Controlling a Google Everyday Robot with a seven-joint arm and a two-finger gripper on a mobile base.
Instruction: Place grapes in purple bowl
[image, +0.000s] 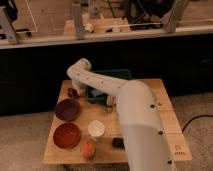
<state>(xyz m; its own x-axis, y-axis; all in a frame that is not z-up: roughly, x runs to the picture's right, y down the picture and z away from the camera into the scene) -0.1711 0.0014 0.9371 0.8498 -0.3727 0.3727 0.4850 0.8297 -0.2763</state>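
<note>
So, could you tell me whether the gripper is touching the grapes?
Cannot tell. In the camera view the gripper sits just over the grapes, beyond the purple bowl; neither contact nor a gap shows plainly.

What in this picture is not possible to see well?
Camera view:
Gripper, at the back left of the table by the grapes: mostly hidden by the arm.
Grapes: too small to tell whether held.
Green bin: its inside is covered by the arm.
Dark object beside the arm: too small to name.
</note>
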